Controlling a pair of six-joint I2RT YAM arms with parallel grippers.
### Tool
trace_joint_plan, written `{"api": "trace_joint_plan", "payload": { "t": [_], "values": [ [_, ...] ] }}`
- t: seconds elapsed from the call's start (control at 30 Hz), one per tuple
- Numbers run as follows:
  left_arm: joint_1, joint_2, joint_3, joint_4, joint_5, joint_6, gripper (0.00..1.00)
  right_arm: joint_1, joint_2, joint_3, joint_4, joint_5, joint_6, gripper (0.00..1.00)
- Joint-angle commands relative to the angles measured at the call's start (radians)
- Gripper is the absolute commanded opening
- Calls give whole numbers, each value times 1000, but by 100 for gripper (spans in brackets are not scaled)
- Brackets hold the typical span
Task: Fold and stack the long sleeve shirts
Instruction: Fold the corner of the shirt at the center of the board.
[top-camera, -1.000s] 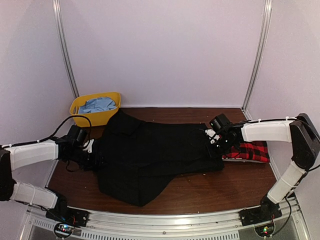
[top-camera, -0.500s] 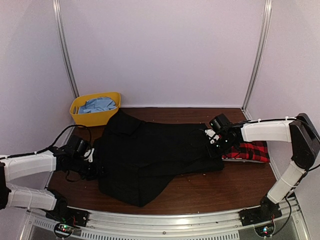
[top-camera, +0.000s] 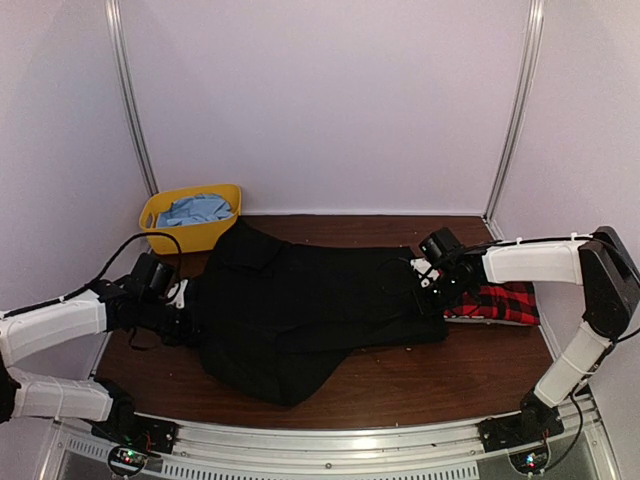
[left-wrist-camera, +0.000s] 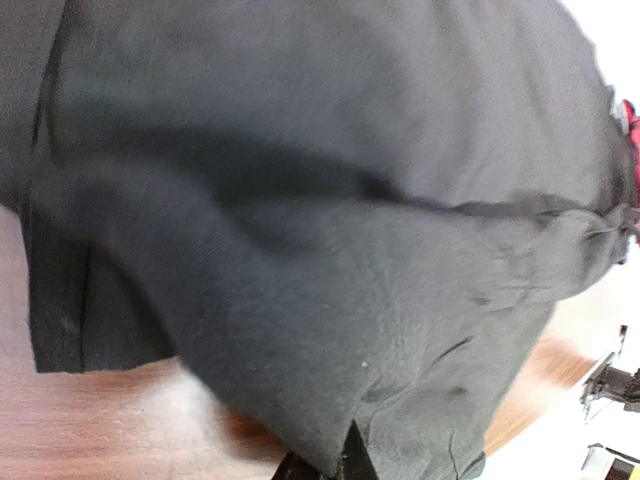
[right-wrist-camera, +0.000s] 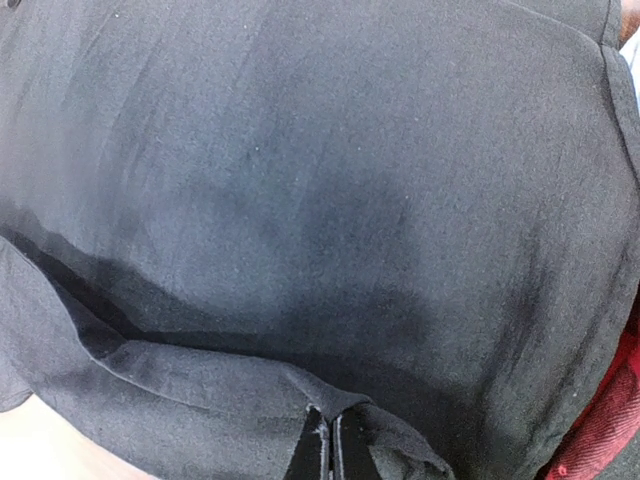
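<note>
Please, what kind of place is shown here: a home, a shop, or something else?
Probably a robot test booth, not a home: plain pale wall panels with metal corner posts enclose a dark brown wooden table, and an aluminium rail at its near edge carries two arm bases.

The plain black soft cloth long sleeve shirt (top-camera: 310, 300) lies spread and rumpled across the brown wooden counter (top-camera: 430, 380), its near edge bunched. The folded red-and-black plaid cloth shirt (top-camera: 508, 301) lies at the right, touching the black one's right edge.
</note>
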Motion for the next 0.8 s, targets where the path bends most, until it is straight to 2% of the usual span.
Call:
{"api": "trace_joint_plan", "payload": {
  "t": [0.0, 0.2, 0.77],
  "values": [
    [-6, -28, 109, -50, 7, 38, 0, -12, -10, 27, -10, 38, -13, 0],
    [-1, -5, 184, -49, 2, 56, 0, -24, -19, 35, -18, 39, -21, 0],
    [100, 227, 318, 3, -2, 175, 0, -36, -19, 25, -23, 29, -31, 0]
  ]
}}
